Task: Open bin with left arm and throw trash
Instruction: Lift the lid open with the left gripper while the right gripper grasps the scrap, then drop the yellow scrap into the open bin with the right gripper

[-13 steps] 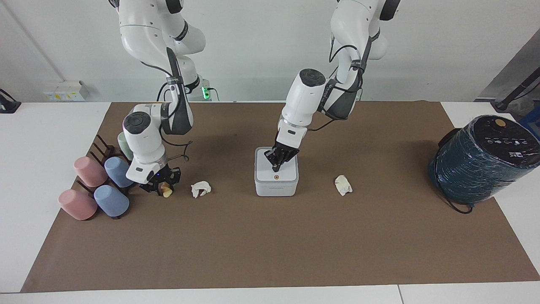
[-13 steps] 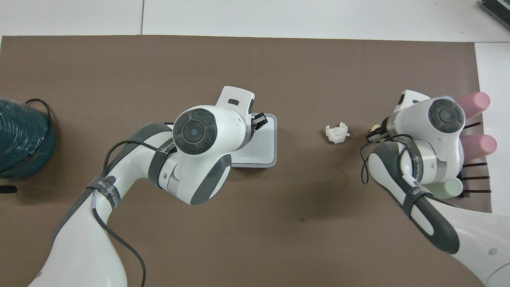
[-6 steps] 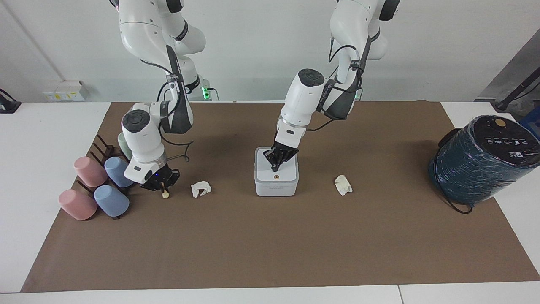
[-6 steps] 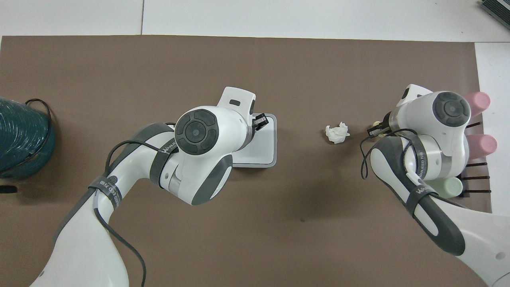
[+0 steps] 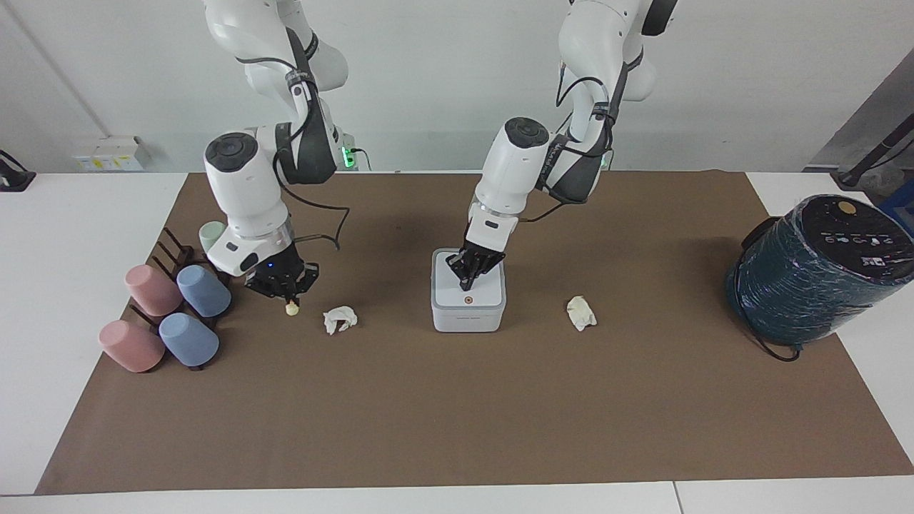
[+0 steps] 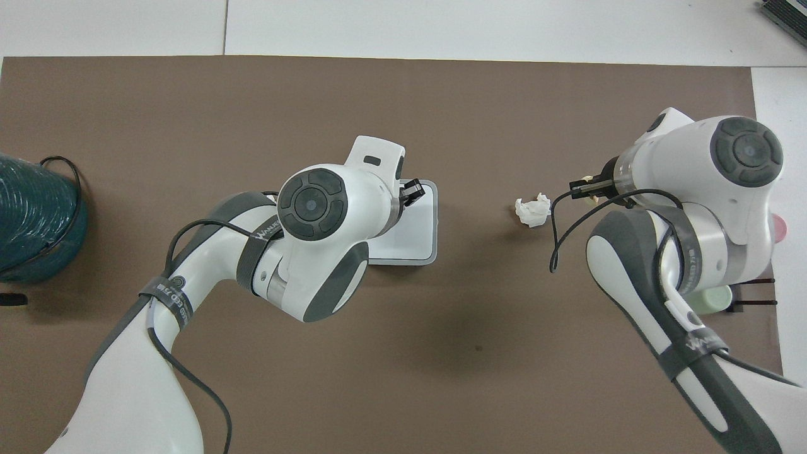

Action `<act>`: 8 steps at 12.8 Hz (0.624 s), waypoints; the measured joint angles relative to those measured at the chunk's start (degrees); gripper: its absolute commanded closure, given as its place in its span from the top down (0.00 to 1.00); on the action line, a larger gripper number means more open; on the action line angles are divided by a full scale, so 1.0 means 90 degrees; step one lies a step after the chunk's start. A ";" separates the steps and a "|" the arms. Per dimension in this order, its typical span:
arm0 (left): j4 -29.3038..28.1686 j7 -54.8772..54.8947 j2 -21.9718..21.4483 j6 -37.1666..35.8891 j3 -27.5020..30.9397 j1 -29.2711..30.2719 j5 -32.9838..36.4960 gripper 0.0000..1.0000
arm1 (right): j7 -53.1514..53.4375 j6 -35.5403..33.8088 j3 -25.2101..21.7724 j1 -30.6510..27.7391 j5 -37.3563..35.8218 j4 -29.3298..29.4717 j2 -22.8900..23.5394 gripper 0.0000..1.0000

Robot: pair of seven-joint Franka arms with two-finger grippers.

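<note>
At the right arm's end of the table (image 5: 86, 235), pink and blue cups (image 5: 166, 314) lie on a dark rack, with a pale green cup (image 5: 211, 233) nearer to the robots. Next to them the right gripper (image 5: 288, 298) hangs in the air over the brown mat (image 5: 457, 414), its jaws closed on the yellow-orange wad (image 5: 290, 308), which is lifted clear of the mat. Just beside it a white wad (image 5: 339, 319) lies on the mat, toward the bin. In the middle stands the bin (image 5: 468, 314), lid down, the orange dot showing on its top. The left gripper (image 5: 471, 275) points down onto the lid, its tip touching the top just above the dot; the jaws look drawn together, holding nothing. In the overhead view the left arm's wrist covers part of the bin (image 6: 416, 236). Past the bin, toward the left arm's end, the second white wad (image 5: 580, 313) lies alone on the mat. At that end of the table sits the dark teal wrapped cylinder (image 5: 814, 275), a black cable looped at its base
</note>
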 measured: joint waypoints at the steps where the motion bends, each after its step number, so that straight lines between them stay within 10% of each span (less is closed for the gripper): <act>1: 0.0222 0.0000 0.0032 -0.0388 0.0010 0.0000 0.0000 0.00 | 0.0070 -0.0175 0.0020 0.0013 0.0014 0.0027 -0.0160 0.00; 8: 0.1596 0.0592 0.0046 -0.2623 0.0156 0.0661 0.0155 0.00 | 0.1001 -0.0303 0.0236 0.0257 0.1068 0.0092 -0.0576 0.00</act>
